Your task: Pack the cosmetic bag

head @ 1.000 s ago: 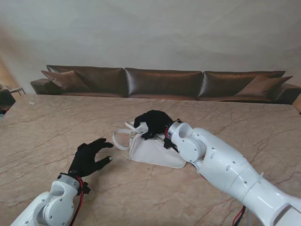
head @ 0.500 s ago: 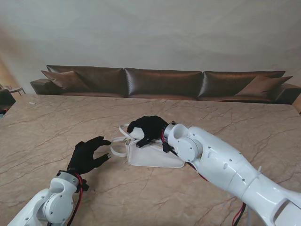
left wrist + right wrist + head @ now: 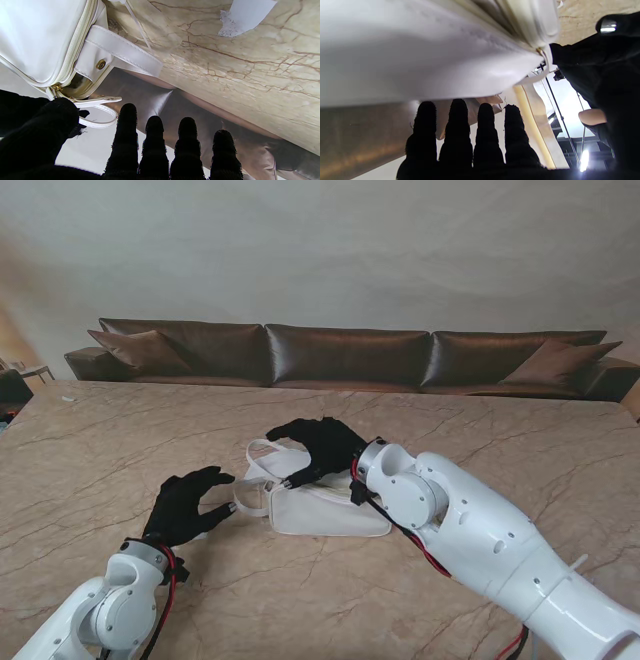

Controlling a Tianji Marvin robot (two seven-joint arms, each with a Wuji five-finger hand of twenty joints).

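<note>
The white bag lies on the marble table, near its middle, with its strap looped out to the left. The right hand opens over the bag's farther left corner, fingers spread and holding nothing as far as the views show. The left hand sits just left of the bag, fingers apart; its thumb is just short of the zipper end, where the zip gapes slightly. A brown sofa stands beyond the table

arms: glossy white shells | left hand & right hand: black gloves | red+blk cables at wrists
</note>
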